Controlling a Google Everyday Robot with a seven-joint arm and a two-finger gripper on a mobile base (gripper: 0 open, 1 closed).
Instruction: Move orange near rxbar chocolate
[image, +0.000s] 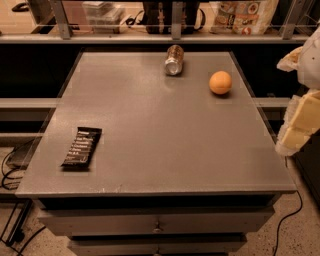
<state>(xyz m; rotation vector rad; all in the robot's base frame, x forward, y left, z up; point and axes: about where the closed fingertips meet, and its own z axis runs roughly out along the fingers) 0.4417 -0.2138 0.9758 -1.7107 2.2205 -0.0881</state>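
Distance is the chief worry: the orange (220, 82) sits toward one o'clock on the grey table (160, 160), while the rxbar chocolate (82, 146) lies flat near the eight o'clock edge. The two are well apart, with nearly the whole tabletop between them. The gripper (296, 127) hangs off the table's right side at about three o'clock, clear of the surface and touching nothing; it is wide open. The task looks barely begun, the fruit not yet grasped. The orange is round and smooth, so a reach that meets it off-centre would likely nudge it into a roll. The table's right edge is near, at the fruit's three o'clock, and a roll could carry it over. A silvery can (174, 60) lies on its side near the fruit's ten o'clock, close to the far edge; a wide approach could knock it and set it rolling too. A weak pinch on the curved skin could let the fruit slip during the long carry. At the far end, a hard or crowded set-down could shove the light bar toward the left edge, and a released orange may roll away from the bar.
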